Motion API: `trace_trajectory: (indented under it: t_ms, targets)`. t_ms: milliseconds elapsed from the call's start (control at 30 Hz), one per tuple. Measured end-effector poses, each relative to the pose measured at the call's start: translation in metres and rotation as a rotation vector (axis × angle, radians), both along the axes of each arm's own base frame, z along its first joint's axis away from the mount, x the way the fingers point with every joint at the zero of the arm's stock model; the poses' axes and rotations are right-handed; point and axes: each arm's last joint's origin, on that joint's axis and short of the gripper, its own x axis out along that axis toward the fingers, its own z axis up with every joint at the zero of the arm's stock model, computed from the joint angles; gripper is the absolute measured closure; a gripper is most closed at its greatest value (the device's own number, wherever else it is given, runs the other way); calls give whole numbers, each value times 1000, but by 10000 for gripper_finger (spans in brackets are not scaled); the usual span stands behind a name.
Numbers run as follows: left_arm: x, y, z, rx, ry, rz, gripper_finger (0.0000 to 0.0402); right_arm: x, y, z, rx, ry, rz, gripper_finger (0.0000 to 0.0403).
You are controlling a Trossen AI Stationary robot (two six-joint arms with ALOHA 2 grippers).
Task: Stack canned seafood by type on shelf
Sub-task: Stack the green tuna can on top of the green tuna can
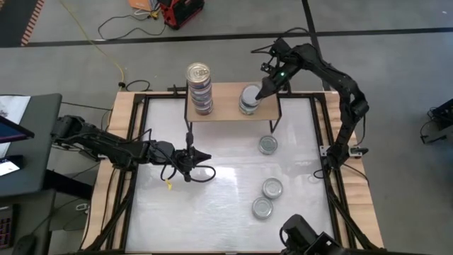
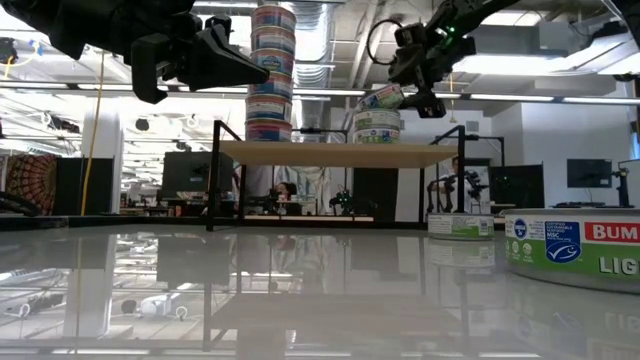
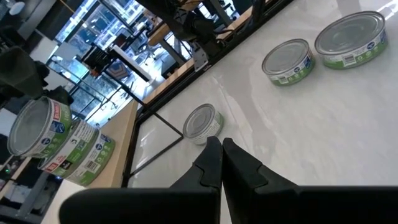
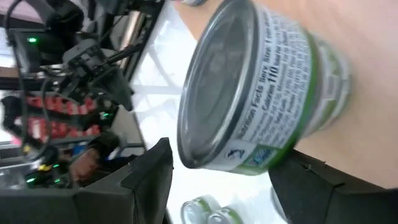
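The shelf (image 1: 226,108) stands at the table's far edge. On its left part is a tall stack of blue-labelled tins (image 1: 199,85). On its right part is a stack of two green-labelled tins (image 2: 377,126) with another tin (image 2: 380,97) lying tilted on top of it. My right gripper (image 1: 263,91) is open, with one finger on each side of that top tin. My left gripper (image 1: 205,156) is shut and empty, above the table left of centre. Three loose silver-lidded tins (image 1: 267,145) (image 1: 272,188) (image 1: 262,207) rest flat on the table's right half. My right gripper's fingers come slanting down from the table's far right, one on each side of the top tin's wall (image 4: 273,106). One finger (image 4: 311,186) overlaps the tin's lower rim, and I cannot tell whether it touches. The tin leans tilted on the tin beneath it.
The shelf's thin black legs (image 2: 214,175) stand on the white table. A wooden rim (image 1: 120,142) and black rails frame the table. A small yellow-tipped cable (image 1: 170,184) hangs by my left gripper. There is free room on the table's near left part.
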Motion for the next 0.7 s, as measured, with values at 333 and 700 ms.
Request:
trace_trajectory:
  t_ms: [333,700]
  targets:
    - [0,0,0,0,2,0,402,1,6,-1,-9,73,-2,127]
    - [0,0,0,0,2,0,401,-2,8,-3,-25,152,-19,127]
